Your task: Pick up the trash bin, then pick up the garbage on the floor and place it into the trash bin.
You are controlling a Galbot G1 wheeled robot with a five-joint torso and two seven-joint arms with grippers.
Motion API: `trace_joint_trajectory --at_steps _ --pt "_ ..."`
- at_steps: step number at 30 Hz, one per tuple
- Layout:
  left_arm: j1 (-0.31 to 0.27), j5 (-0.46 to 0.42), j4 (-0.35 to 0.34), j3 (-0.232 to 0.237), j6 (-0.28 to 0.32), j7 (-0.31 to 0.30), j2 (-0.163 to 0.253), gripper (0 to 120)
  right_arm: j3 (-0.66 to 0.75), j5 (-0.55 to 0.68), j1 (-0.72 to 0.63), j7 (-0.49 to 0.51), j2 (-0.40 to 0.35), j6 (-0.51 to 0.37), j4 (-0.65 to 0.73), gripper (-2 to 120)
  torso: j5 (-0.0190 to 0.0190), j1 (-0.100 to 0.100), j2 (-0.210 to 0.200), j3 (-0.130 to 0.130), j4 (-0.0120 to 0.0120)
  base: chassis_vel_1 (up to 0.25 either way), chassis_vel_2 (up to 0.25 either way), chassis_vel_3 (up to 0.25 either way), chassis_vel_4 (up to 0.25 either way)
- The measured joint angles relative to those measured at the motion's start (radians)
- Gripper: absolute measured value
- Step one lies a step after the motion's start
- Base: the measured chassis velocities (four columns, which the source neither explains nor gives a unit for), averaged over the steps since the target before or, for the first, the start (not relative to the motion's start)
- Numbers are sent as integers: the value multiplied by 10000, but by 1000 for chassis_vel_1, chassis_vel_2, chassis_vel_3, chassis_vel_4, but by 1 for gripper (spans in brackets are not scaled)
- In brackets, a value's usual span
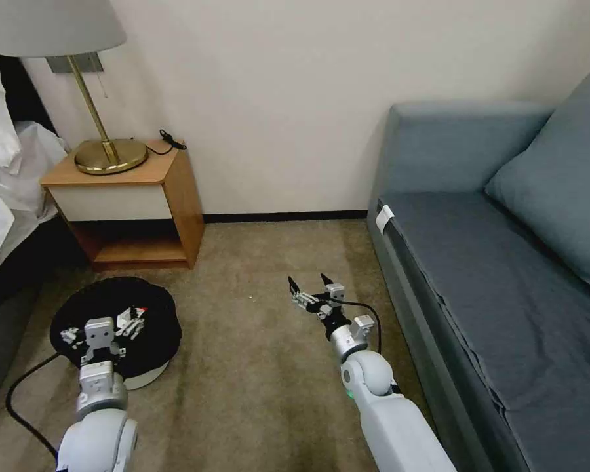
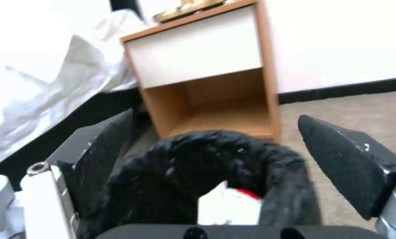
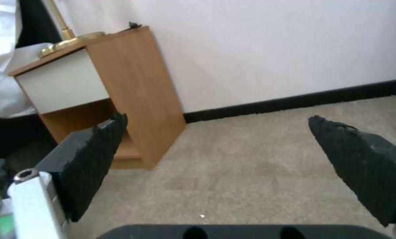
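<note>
The trash bin point(image 1: 152, 373) stands on the carpet at the lower left, a white tub with a crinkled black bag point(image 2: 180, 166) folded over its rim. My left gripper point(image 1: 101, 326) hangs over its mouth, open. In the left wrist view the left gripper point(image 2: 215, 116) has its black fingers point(image 2: 105, 146) spread wide, with the bag's rim between them and untouched. A crumpled white-and-red piece of garbage point(image 2: 229, 205) lies inside the bin. My right gripper point(image 1: 311, 287) is open above bare carpet right of the bin, and the right gripper point(image 3: 218, 118) has nothing between its fingers.
A wooden nightstand point(image 1: 170, 196) with a brass lamp point(image 1: 108, 154) stands against the wall just beyond the bin. A bed with white sheets point(image 1: 6, 183) lies at the left. A grey-blue sofa point(image 1: 491, 275) runs along the right. Open carpet point(image 1: 255, 328) lies between them.
</note>
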Motion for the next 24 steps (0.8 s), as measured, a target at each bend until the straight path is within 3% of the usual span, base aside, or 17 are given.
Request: trace_joint_trajectory --at_steps 7,13,24 --pt "53 369 58 414 -731 844 -21 100 92 89 -94 -59 107 108 -31 100 0 0 0 0 0 0 0 0 0" --pt "-85 731 156 1281 -962 1190 -118 100 99 146 -127 -190 416 199 -138 100 0 0 0 0 0 0 0 0 0" --pt "-133 745 212 1353 -932 1166 -132 100 127 157 -126 -199 485 205 -186 100 0 0 0 0 1 0 0 0 0"
